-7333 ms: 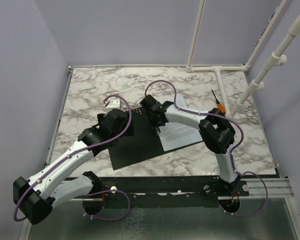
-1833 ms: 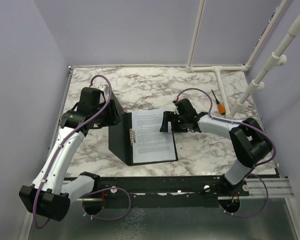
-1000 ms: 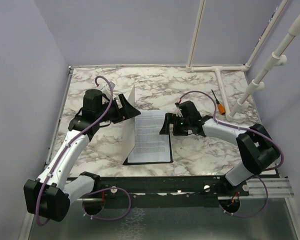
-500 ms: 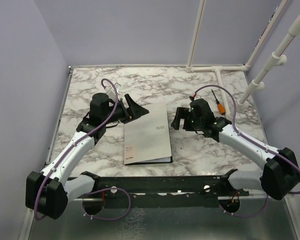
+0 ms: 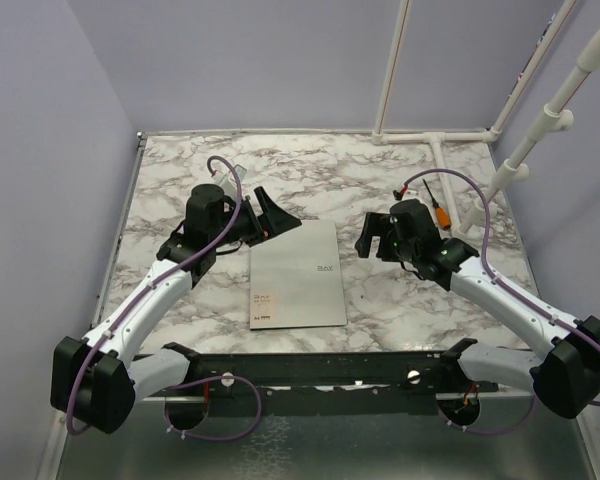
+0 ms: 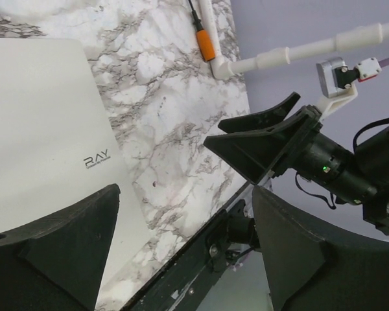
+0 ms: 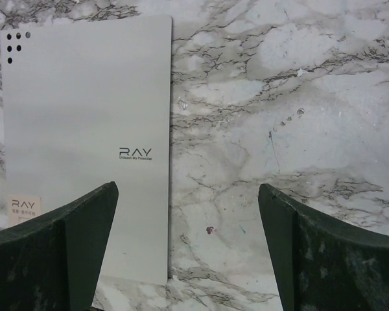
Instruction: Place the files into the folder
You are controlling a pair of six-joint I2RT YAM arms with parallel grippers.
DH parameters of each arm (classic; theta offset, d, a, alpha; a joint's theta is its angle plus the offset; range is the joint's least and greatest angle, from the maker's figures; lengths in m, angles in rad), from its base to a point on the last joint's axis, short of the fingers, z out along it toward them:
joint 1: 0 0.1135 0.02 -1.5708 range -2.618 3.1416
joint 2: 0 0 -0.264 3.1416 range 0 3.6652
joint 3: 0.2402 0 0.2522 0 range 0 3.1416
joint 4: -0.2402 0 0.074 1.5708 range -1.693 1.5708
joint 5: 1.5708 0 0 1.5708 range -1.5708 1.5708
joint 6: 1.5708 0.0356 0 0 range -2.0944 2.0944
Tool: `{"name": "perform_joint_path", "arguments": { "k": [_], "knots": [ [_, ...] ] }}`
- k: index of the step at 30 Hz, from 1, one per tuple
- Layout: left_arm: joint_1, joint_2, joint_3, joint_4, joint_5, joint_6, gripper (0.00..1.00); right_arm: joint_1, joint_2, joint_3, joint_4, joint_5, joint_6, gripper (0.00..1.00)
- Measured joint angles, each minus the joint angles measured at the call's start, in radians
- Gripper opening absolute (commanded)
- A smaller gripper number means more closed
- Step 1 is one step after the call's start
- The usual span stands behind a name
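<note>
My left arm [image 5: 145, 305] stretches from its base at the near left toward the far middle, forearm slanting right. My left gripper [image 5: 274, 214] points right, its jaws spread wide and gripping nothing. My right arm [image 5: 505, 295] runs from the near-right base away and to the left, raised above the table. My right gripper [image 5: 370, 232] faces left, jaws likewise parted. The two grippers face each other, well apart. In each wrist view the jaws sit at the lower corners with a broad gap between.
</note>
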Motion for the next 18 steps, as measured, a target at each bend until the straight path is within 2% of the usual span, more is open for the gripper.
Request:
{"name": "perform_joint_path", "arguments": {
  "k": [8, 18],
  "knots": [
    [0.000, 0.008, 0.100, -0.196, -0.127, 0.129, 0.84, 0.000, 0.000, 0.006, -0.006, 0.001, -0.001, 0.94],
    [0.000, 0.024, 0.119, -0.426, -0.459, 0.269, 0.83, 0.000, 0.034, 0.010, -0.005, -0.027, -0.014, 0.90]
  ]
}}
